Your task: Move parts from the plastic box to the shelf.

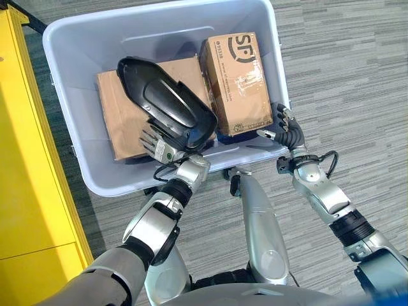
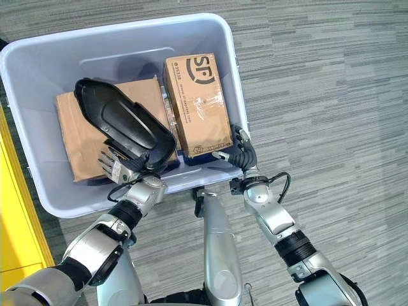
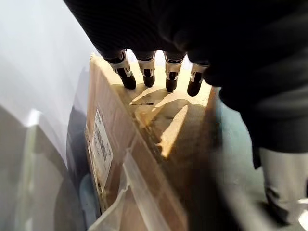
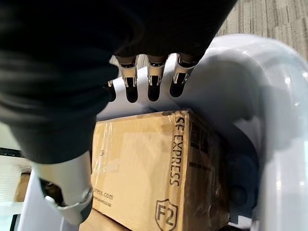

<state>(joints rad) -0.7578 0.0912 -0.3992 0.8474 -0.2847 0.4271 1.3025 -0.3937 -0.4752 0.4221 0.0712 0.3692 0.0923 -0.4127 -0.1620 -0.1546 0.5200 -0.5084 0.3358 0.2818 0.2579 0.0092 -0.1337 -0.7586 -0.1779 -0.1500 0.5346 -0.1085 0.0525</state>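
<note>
The left hand [image 1: 167,150] reaches over the near wall of the pale plastic box [image 1: 76,38], palm down, with its straight fingers [image 3: 127,77] pointing mostly toward the left wall. A black curved shell part [image 1: 167,99] lies across the back of the hand and hides part of it from the head views. In the left wrist view the fingers hang just above a flat cardboard box [image 1: 118,118]; whether they or the thumb grip the black part cannot be told. That flat box carries a white label with small print on its side, too small to make out.

The right hand [image 1: 285,131] hangs at the box's near right corner, wrist bent, its fingers [image 4: 154,79] loosely curled downward just above the edge of a second cardboard box [image 1: 237,80]. They hold nothing. This box sits against the right wall, higher than the flat one, wrapped in clear tape. It bears a round black logo on top and black lettering with a shield mark down one side.

Something dark blue [image 1: 233,138] lies under the taller box, mostly hidden. A yellow cabinet [image 1: 25,191] stands left of the plastic box, cut off by the edge.
</note>
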